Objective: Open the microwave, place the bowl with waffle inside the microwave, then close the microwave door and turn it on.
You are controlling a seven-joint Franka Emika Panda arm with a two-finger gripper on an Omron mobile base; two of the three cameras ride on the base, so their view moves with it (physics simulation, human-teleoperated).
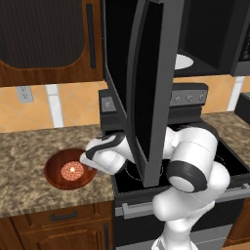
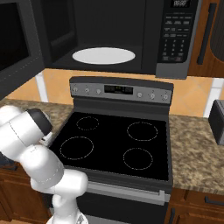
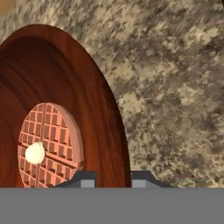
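The reddish-brown bowl [image 1: 54, 177] sits on the granite counter left of the stove, with the waffle [image 1: 72, 170] lying flat in it. My gripper [image 1: 89, 163] reaches down to the bowl's right rim. In the hand view the bowl [image 3: 87, 96] and the gridded waffle [image 3: 57, 135] loom close, and my gripper [image 3: 113, 180] has one fingertip on each side of the rim, not yet shut on it. The microwave [image 2: 109, 30] above the stove stands open, its white plate [image 2: 103, 55] showing. The microwave door [image 1: 141, 88] swings out wide over the stove's left side, just above my arm.
A black-topped stove [image 2: 113, 144] with four burner rings lies under the microwave. Granite counter [image 1: 24, 151] extends left of the bowl. A dark appliance [image 2: 217, 120] sits on the counter at the far right. Wooden cabinets hang on the upper left.
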